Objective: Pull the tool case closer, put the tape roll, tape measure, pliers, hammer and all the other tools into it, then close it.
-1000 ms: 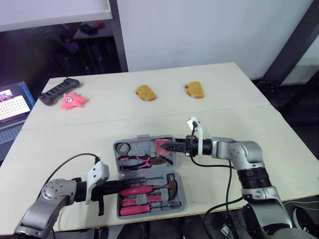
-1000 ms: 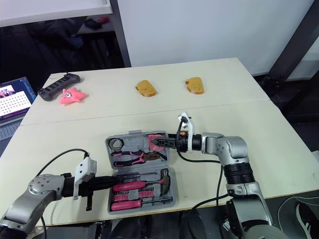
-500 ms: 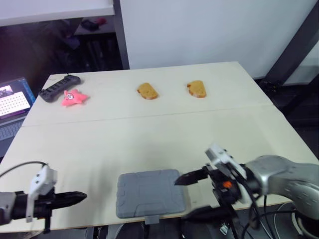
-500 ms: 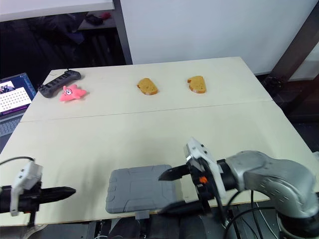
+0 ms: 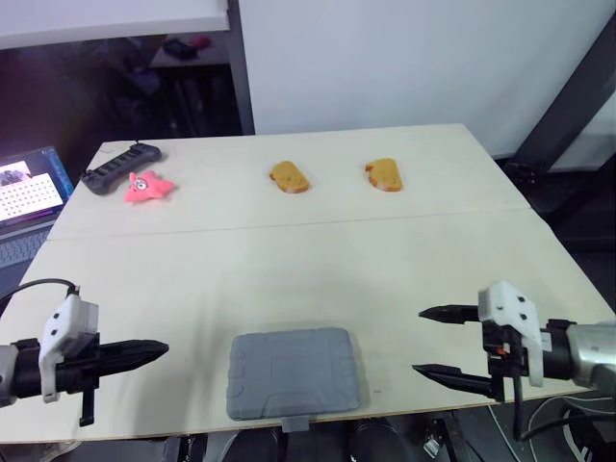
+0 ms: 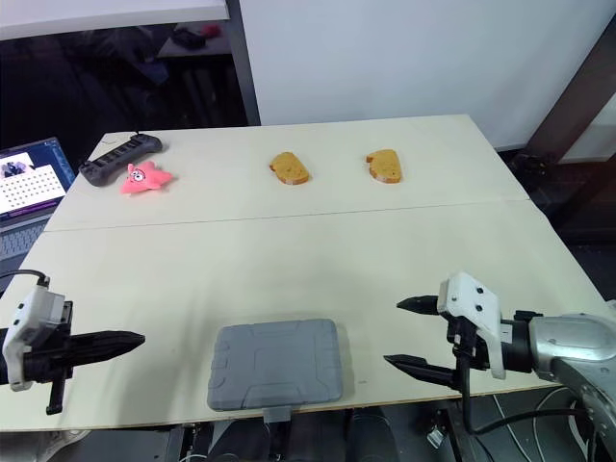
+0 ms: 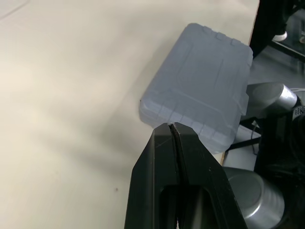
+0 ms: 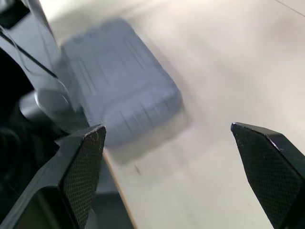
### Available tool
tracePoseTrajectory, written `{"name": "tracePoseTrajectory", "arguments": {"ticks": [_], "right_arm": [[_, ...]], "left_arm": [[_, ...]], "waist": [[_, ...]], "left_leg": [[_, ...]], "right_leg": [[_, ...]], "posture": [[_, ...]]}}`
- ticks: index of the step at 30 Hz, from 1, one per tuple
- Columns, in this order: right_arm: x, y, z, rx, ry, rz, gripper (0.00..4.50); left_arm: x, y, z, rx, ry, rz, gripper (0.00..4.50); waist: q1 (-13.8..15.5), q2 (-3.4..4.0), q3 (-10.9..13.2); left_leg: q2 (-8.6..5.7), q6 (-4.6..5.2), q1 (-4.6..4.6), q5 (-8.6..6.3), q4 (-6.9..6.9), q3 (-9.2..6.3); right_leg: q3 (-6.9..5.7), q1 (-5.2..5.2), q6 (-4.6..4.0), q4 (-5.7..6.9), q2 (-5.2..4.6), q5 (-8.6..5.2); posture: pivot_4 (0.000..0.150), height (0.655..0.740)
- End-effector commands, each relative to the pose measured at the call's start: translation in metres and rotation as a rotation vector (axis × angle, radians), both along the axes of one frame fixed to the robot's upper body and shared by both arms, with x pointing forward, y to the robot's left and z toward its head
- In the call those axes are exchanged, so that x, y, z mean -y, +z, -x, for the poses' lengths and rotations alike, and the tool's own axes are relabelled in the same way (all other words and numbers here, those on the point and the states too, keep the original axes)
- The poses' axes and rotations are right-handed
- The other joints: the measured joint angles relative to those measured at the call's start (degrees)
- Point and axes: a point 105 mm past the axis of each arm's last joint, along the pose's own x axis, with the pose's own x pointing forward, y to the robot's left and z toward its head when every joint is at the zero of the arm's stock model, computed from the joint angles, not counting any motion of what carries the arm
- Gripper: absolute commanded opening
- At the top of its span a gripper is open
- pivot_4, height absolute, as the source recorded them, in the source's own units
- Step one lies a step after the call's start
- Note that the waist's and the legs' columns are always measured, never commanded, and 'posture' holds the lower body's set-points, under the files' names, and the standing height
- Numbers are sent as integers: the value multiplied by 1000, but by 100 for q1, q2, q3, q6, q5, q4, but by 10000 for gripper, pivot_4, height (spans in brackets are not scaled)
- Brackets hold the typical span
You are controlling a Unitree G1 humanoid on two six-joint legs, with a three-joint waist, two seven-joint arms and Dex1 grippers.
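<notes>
The case (image 5: 294, 372) lies shut and flat on the table (image 5: 289, 260), right at the robot's edge. Its long axis runs from side to side between the two arms, and its latch tab (image 5: 295, 424) hangs over that edge on the robot's side of the case. With the lid down, whatever is inside is hidden. The left gripper (image 5: 162, 347) hovers to the left of the case, fingers pressed together on nothing, its tip aimed straight at the case's short left end but apart from it. The right gripper (image 5: 418, 341) sits to the right of the case, spread wide and empty. One finger points at the case's far right corner and the other at its near right corner, neither touching. I'd judge the right one a shade nearer, though there is little in it. Any last move, say pressing the latch home, would have to come in from the case's near side, since both arms now face its ends rather than its front. I can make out no brand, label or lettering on the grey lid, only moulded ribs. Far beyond the case are two bread slices (image 5: 289, 177), and off to the far left a pink toy (image 5: 147, 188), a black power strip (image 5: 120, 166) and a laptop (image 5: 29, 197) whose screen is too small to read.
</notes>
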Motion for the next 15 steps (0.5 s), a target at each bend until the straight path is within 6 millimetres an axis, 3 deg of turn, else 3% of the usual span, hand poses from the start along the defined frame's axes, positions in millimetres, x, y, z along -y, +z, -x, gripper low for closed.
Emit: {"name": "tracePoseTrajectory", "arguments": {"ticks": [1, 15], "right_arm": [[6, 4, -1, 79, 28, 46, 44451], [5, -5, 2, 61, 63, 58, 44451]], "left_arm": [[3, 4, -1, 45, -14, -7, 0], [13, 5, -7, 86, -14, 11, 0]], "waist": [[-1, 0, 0], [1, -1, 1]], "left_leg": [[0, 0, 0, 0, 0, 0], [1, 0, 0, 0, 0, -3]], "right_leg": [[0, 0, 0, 0, 0, 0], [2, -1, -1, 0, 1, 0]], "posture": [[1500, 7219], [1500, 7219]]}}
